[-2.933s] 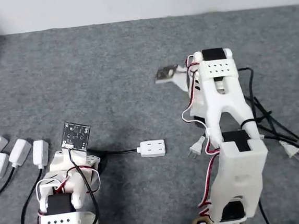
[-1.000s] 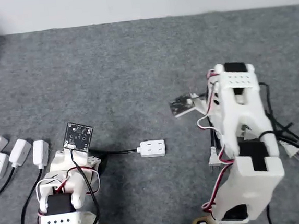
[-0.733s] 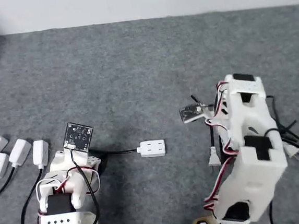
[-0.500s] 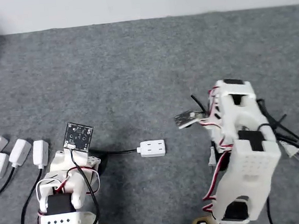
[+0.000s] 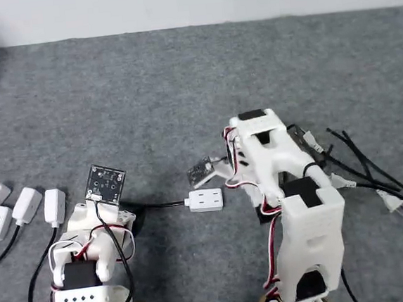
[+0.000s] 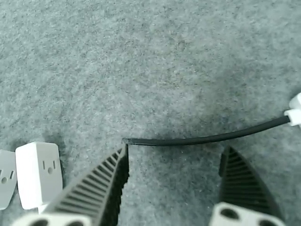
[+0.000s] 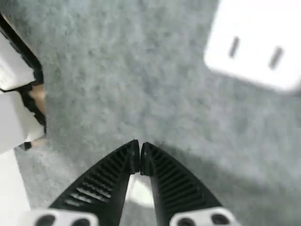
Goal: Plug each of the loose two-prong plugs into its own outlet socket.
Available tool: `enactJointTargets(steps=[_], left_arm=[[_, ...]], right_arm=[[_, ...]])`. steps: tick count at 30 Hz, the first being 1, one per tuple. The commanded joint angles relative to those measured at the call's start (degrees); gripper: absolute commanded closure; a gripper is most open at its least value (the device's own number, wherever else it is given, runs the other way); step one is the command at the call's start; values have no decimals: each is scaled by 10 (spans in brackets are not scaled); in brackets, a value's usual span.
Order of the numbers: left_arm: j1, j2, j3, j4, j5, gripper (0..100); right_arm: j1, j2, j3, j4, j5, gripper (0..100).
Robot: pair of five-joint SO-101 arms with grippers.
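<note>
Swung leftward, close beside the outlet socket (image 5: 206,200), right pincer (image 7: 140,144) closed (tips touching). Left of that socket, left pincer (image 6: 176,150) open over its black cord (image 6: 207,139).

The table cover (image 5: 147,92) is grey cloth, matt and rough with fibres. My left gripper (image 6: 176,149) has black ribbed plastic fingers (image 6: 101,183); the outlet socket (image 5: 206,199) is smooth white plastic, and its cord (image 6: 202,139) has a smooth black jacket.

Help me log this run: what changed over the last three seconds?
The right gripper, shut, pulled back from farther out on the table and swung leftward, ending beside the middle outlet socket. The left gripper, open, and that socket stayed put.
</note>
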Motion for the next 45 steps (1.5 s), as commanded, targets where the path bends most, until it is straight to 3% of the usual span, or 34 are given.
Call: enactJointTargets(steps=[1,4,10,14,18,27,45], left_arm=[[4,-6,-6,4,-4,705],[4,-7,-7,4,-4,705],[4,-7,-7,4,-4,705],[4,-7,-5,4,-4,705],[4,-7,-4,4,-4,705],[4,-7,-6,4,-4,705],[4,-7,-6,4,-4,705]], right_arm=[[57,-38,-95,73,-5,983],[110,-56,-134,70,-49,969],[114,-22,-136,-33,-255,795],[101,27,-138,-120,-316,812],[94,56,-147,-165,-324,839],[97,44,-291,-137,-326,840],[131,132,-315,-195,-324,844]])
